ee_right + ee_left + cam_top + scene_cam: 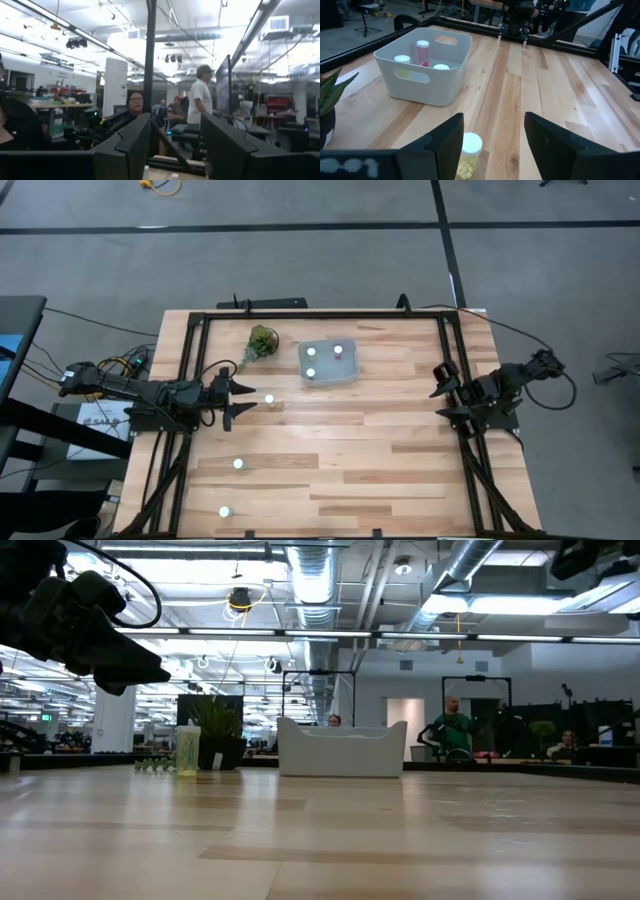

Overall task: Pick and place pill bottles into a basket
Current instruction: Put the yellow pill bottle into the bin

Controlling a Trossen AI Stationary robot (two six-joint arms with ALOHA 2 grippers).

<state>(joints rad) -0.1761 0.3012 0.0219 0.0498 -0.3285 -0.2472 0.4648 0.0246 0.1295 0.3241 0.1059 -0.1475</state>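
Pale wood planks fill the table (330,470), framed by a black rail. At left-centre of the high view the left gripper (243,399) is held open, its jaws spread, with a bottle (269,399) just ahead, not yet enclosed. For a sound grasp, the jaws should be eased forward until the bottle sits between them, then closed below the cap. It stands upright, long axis vertical, cap up. Right of it, upper centre, the basket (352,371) holds three bottles. At far right the right gripper (441,392) waits, open.
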